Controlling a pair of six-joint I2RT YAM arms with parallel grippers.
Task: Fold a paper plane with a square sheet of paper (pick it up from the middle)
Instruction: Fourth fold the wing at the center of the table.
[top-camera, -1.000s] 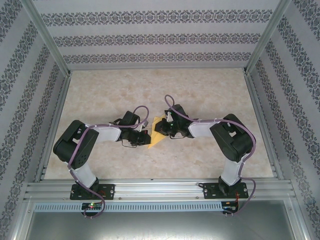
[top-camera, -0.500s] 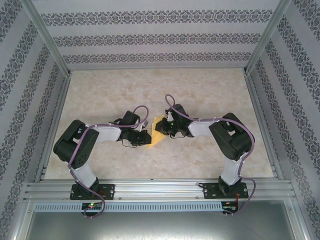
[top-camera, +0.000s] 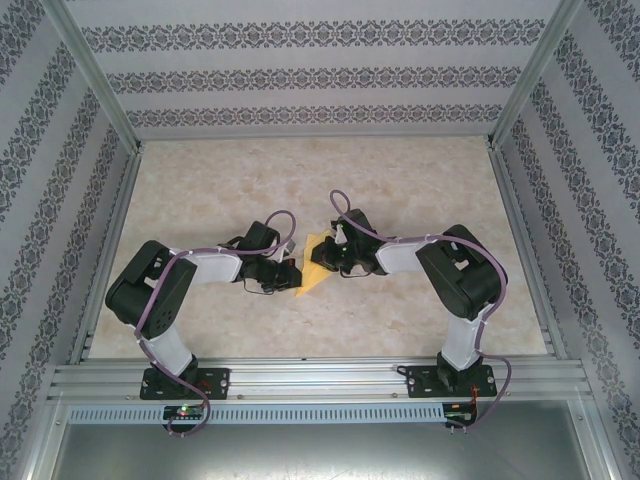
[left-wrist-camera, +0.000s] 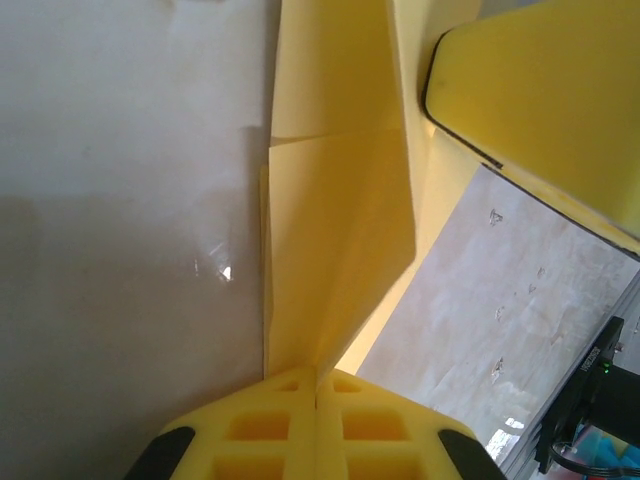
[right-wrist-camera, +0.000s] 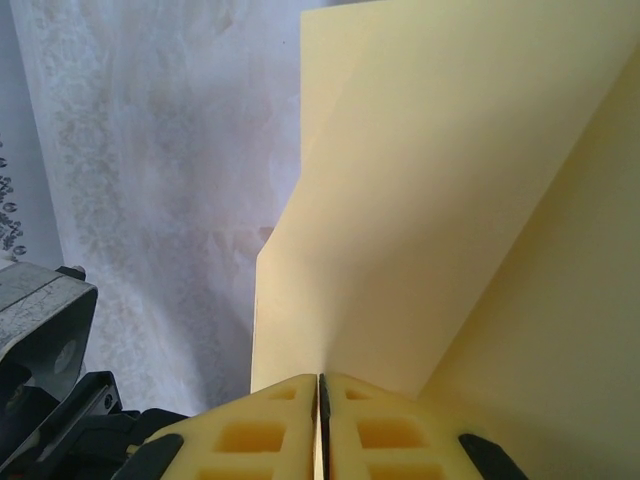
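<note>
At the middle of the pale marbled table, inside patterned walls: left arm and right arm bent inward toward each other, wrists nearly meeting. Between them, yellow paper, folded into a wedge, pointed end toward the near left. Hard to tell whether resting on the table or just above it. Clamped from the left by the left gripper, from the right by the right gripper.

In the left wrist view, left gripper closed tight, pads together on a narrow end of the paper, with layered flaps and a cross crease fanning upward from there. At upper right, the right gripper's yellow finger, against the paper's far side.

In the right wrist view, right gripper likewise pressed together on the paper, with one smooth panel rising from the pads and a second behind it at right.
</note>
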